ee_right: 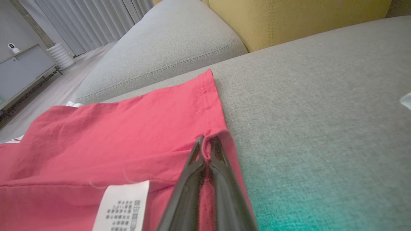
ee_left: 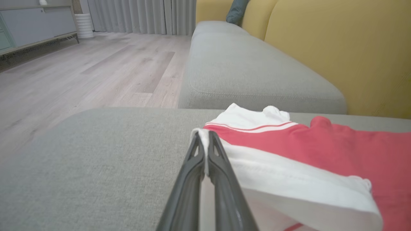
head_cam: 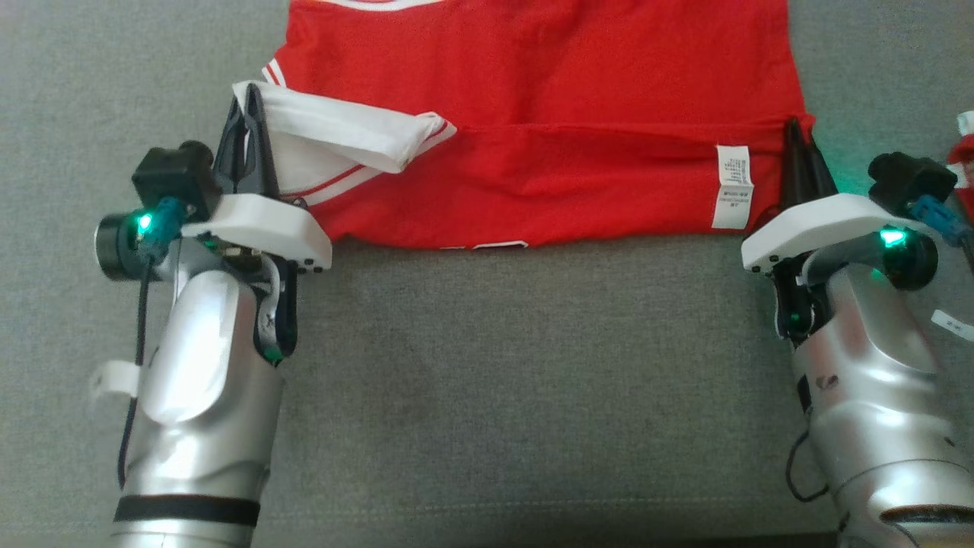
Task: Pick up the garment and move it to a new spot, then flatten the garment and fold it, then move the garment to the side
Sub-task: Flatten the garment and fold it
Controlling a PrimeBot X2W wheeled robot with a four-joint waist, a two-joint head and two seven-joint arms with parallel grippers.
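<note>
the left end effector (head_cam: pixel 250 99) was pinched shut on the edge of the white sleeve (head_cam: pixel 342 125) of the red garment (head_cam: pixel 533 91). the right end effector (head_cam: pixel 796 129) was pinched shut on the garment's red corner, with a thin loop of cloth caught at its tips. the garment lay on the grey sofa cushion (head_cam: pixel 494 380), stretched between the two end effectors and running on ahead of their tips. its near part was doubled over, and the care label (head_cam: pixel 733 186) hung just to the left of the right end effector. gripping both ends of one edge likely kept the cloth taut and level, so a fold would land straight. i judged the folding step to be in hand and the move to the side not yet done.
</note>
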